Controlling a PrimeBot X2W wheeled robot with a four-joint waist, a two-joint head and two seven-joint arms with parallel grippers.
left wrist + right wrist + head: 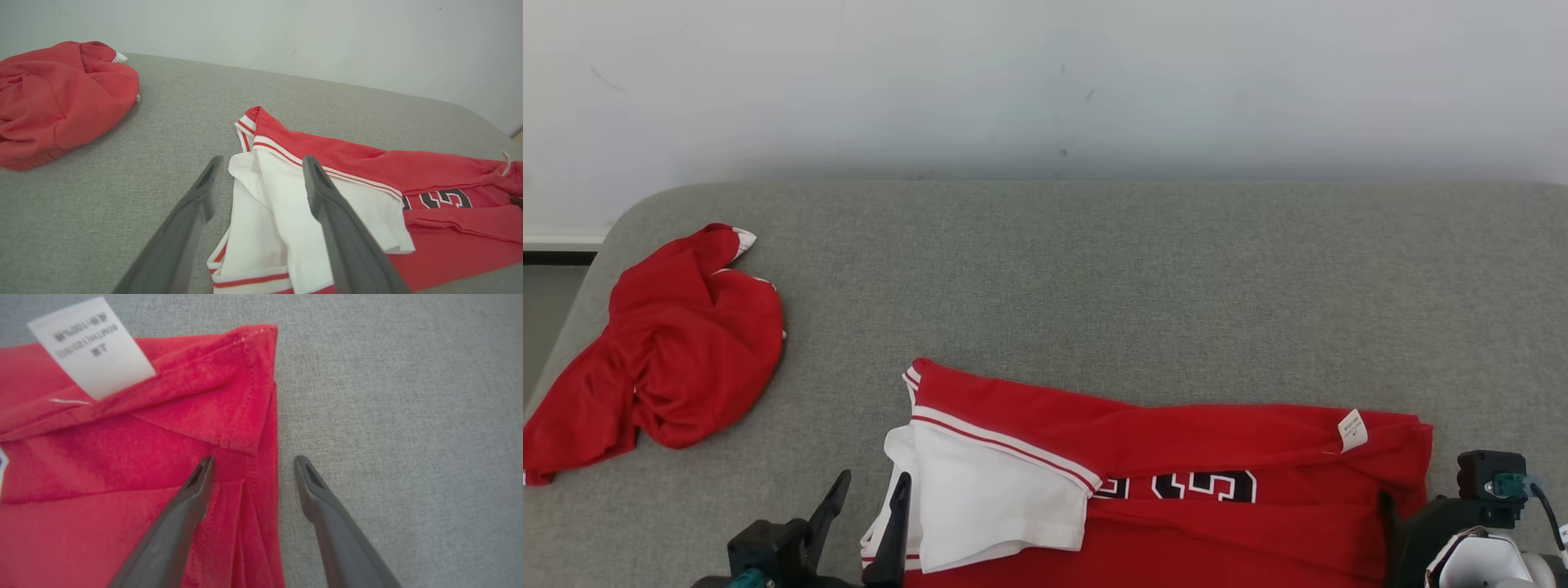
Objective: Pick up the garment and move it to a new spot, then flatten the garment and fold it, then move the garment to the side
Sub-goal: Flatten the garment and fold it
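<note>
1. A crumpled red cloth point(662, 351) with a little white trim at its far end lies by the left edge of the table, bunched in soft folds.
2. The table point(1135, 278) has a grey woven cover and a rounded far left corner.
3. Behind the table stands a pale wall point(1045, 82), which carries a few small dark marks point(1063, 152).

The left gripper point(262, 163), jaws apart, straddles the white edge of the garment point(367, 163).
</note>
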